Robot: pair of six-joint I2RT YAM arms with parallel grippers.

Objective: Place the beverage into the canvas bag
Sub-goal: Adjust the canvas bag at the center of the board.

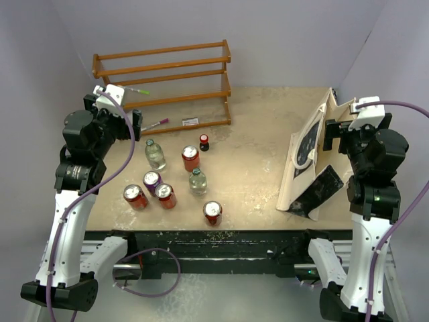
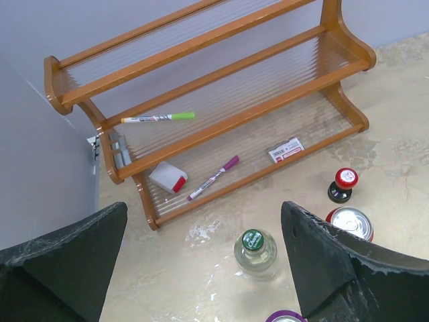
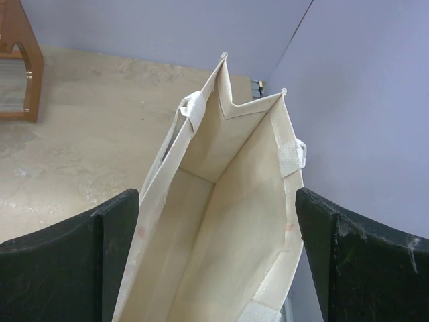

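Observation:
Several beverages stand on the left half of the table: two clear bottles with green caps (image 1: 155,153) (image 1: 197,181), red cans (image 1: 191,158) (image 1: 212,212), a purple can (image 1: 152,181) and a small dark bottle with a red cap (image 1: 204,142). The cream canvas bag (image 1: 310,157) stands at the right, its mouth open upward. My left gripper (image 1: 137,125) hangs open above the rear of the group. In the left wrist view a green-capped bottle (image 2: 255,251) stands below the open left gripper (image 2: 204,211). My right gripper (image 3: 216,194) is open above the bag's empty inside (image 3: 221,221).
A wooden three-tier rack (image 1: 164,84) stands at the back left, holding two markers (image 2: 157,118) (image 2: 213,178), a white eraser (image 2: 167,177) and a small packet (image 2: 286,149). Grey walls close in the table on three sides. A dark patch is on the bag's near side.

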